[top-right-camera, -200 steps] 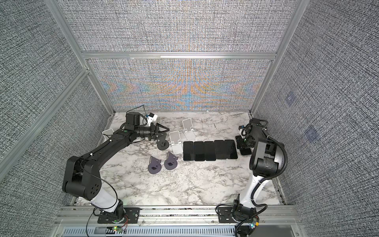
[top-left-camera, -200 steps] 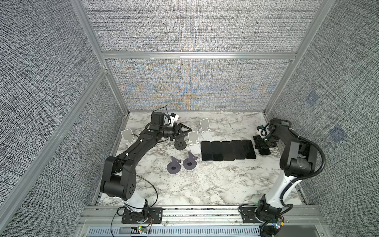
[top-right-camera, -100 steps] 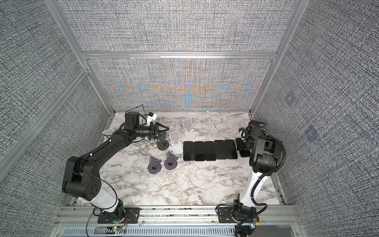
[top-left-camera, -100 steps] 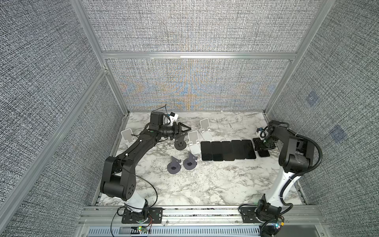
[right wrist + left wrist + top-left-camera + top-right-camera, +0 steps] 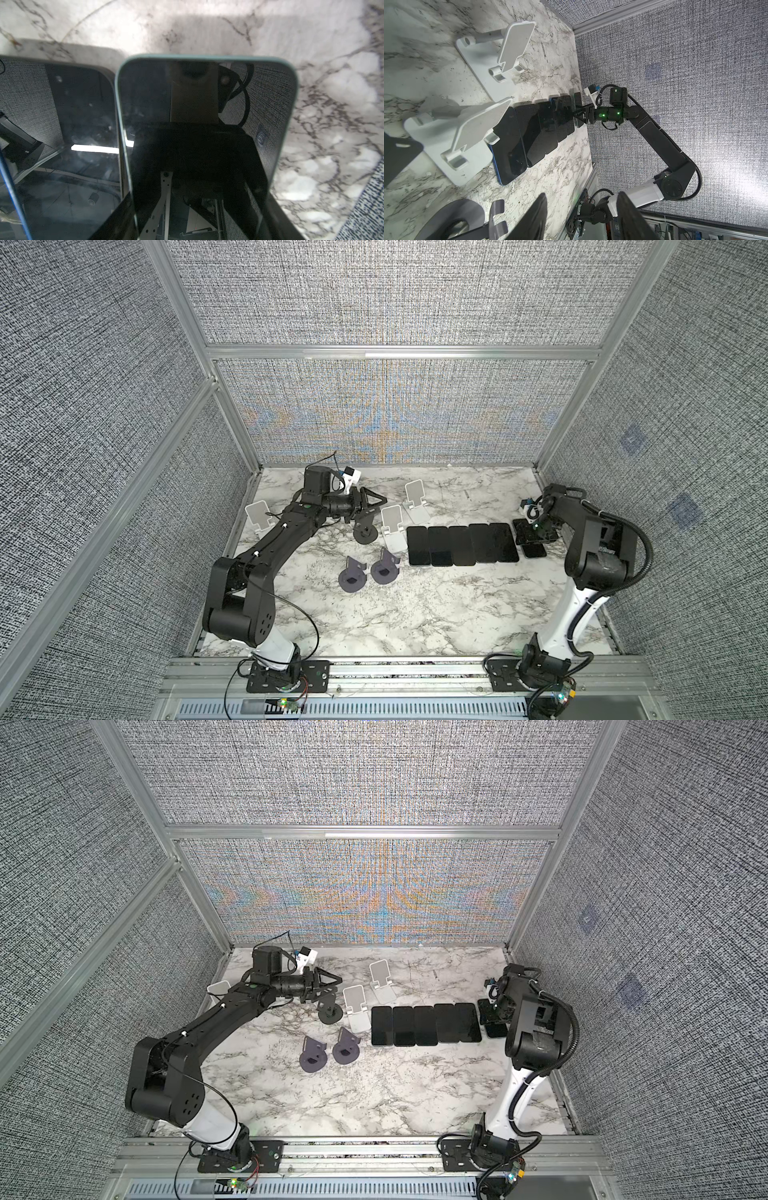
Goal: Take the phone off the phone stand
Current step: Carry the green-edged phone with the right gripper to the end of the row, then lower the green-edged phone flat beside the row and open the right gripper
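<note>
A teal-edged phone sits between the fingers of my right gripper, which is shut on its long sides. In both top views that gripper holds the phone low at the right end of a row of dark phones. Whether it rests on the marble I cannot tell. My left gripper is open with nothing between its fingers, just above an empty dark round phone stand.
White stands and two grey-purple round stands stand empty on the marble table. Several phones lie flat side by side. Textured walls enclose the back and both sides.
The right arm has shifted slightly, keeping the phone at the right end of the row. The left arm has hardly moved.
</note>
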Tool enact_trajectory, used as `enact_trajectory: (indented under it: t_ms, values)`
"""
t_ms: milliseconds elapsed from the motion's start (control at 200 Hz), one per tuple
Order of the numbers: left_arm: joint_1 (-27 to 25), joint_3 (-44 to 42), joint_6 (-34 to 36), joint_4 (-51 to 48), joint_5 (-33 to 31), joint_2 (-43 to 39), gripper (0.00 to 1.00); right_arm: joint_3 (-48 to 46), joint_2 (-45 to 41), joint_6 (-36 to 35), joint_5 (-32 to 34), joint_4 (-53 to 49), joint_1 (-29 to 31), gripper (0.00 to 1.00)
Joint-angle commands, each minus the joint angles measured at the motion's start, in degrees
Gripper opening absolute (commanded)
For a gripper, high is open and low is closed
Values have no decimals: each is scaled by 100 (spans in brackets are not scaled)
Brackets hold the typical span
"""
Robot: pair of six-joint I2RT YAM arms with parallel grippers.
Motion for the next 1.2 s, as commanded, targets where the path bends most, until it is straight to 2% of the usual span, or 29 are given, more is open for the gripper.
enact_trajectory:
  t_ms: [0,295,825,1191]
  values:
    - [22,-5,17,134,74,-63,55,-22,63,22,-147,-113,1,45]
    - [26,-14,17,151,75,-61,55,-81,-20,3,-193,-53,-4,57]
    - [32,-18,26,145,74,-45,52,-79,-41,18,-371,-65,-2,69]
    - [33,-15,48,118,75,-19,50,-23,-312,71,-306,-140,-1,72]
